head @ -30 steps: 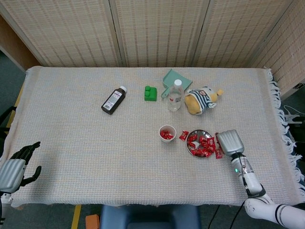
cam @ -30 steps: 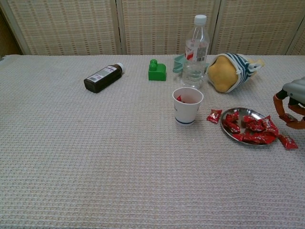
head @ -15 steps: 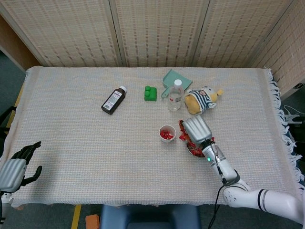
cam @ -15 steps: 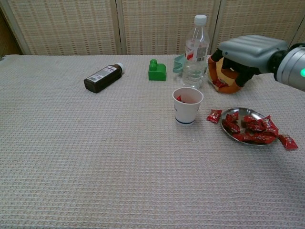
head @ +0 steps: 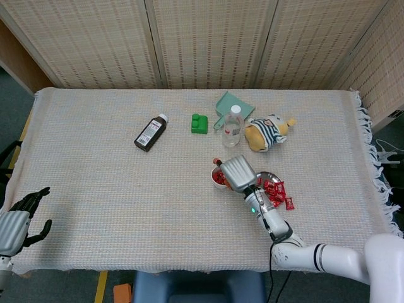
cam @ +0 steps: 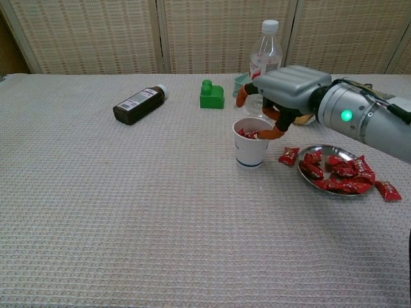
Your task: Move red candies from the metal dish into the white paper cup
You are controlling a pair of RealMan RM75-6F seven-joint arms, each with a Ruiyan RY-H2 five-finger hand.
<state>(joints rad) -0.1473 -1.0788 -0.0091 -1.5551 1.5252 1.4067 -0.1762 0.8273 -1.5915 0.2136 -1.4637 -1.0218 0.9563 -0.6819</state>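
The white paper cup (cam: 252, 151) stands mid-table with red candies inside it. In the head view the cup (head: 217, 179) is partly covered by my right hand (head: 235, 172). That right hand (cam: 286, 86) hovers just above the cup's rim, its fingers spread and nothing visible between them. The metal dish (cam: 334, 149) lies to the right of the cup and holds several red candies (cam: 340, 173). One loose candy (cam: 288, 156) lies between cup and dish, another (cam: 388, 190) right of the dish. My left hand (head: 16, 227) hovers over the table's near left corner, fingers apart and holding nothing.
Behind the cup stand a water bottle (cam: 264, 64), a green block (cam: 210, 94), a teal dustpan (head: 226, 104) and a striped plush toy (head: 268, 132). A brown bottle (cam: 138, 104) lies on its side to the left. The table's right edge has a fringe.
My right hand swept left from beside the dish to above the cup. The red candy it pinched half a second ago is no longer seen in its fingers.
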